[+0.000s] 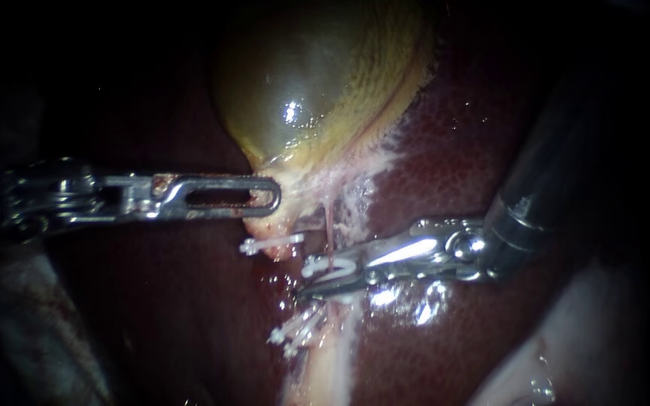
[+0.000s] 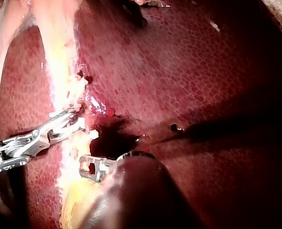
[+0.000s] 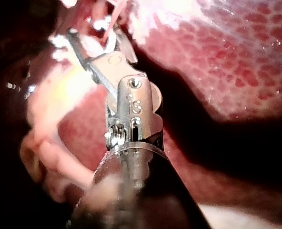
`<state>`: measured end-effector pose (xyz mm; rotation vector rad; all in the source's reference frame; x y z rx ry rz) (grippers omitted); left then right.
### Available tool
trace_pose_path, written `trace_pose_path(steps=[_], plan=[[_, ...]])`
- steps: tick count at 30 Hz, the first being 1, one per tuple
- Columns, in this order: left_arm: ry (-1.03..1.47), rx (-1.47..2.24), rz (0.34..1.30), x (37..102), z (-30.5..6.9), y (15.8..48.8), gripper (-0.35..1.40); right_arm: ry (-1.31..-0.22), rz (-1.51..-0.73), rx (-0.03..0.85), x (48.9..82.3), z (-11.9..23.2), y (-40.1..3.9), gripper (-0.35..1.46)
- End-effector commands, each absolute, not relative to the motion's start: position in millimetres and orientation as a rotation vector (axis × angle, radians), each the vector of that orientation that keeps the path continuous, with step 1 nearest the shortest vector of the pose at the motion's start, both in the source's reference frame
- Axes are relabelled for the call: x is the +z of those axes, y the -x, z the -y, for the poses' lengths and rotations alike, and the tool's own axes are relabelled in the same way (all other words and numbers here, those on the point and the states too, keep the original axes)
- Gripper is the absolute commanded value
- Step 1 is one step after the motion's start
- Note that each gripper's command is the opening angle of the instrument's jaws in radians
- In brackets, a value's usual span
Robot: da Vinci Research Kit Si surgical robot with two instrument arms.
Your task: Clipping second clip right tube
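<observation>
The right instrument (image 1: 306, 277) holds a white clip (image 1: 330, 266) between its spread jaws, hooked around the thin pink right tube (image 1: 329, 225) just below the gallbladder (image 1: 317, 83). The left instrument (image 1: 272, 200) has its jaws pressed together on the gallbladder's neck. Other clips (image 1: 293, 332) sit nearby against the liver (image 1: 453, 150).
</observation>
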<state>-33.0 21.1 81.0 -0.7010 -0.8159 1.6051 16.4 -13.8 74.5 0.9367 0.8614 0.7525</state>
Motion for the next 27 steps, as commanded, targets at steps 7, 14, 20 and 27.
trace_pose_path(steps=[7, 14, 20, 27], plan=[[0.701, 1.605, 0.816, 80.9, -21.0, 33.0, -0.35, -0.939, -0.859, 0.758, 74.8, 13.6, -16.4, 0.29], [0.701, 1.605, 0.816, 80.9, -21.0, 33.1, -0.35, -0.941, -0.858, 0.762, 74.9, 13.7, -16.4, 0.25], [0.701, 1.605, 0.815, 80.9, -21.0, 33.1, -0.35, -0.945, -0.855, 0.771, 75.2, 14.0, -16.4, 0.24], [0.701, 1.605, 0.815, 81.0, -21.0, 33.1, -0.35, -0.942, -0.85, 0.768, 75.7, 14.3, -16.4, 0.24]])
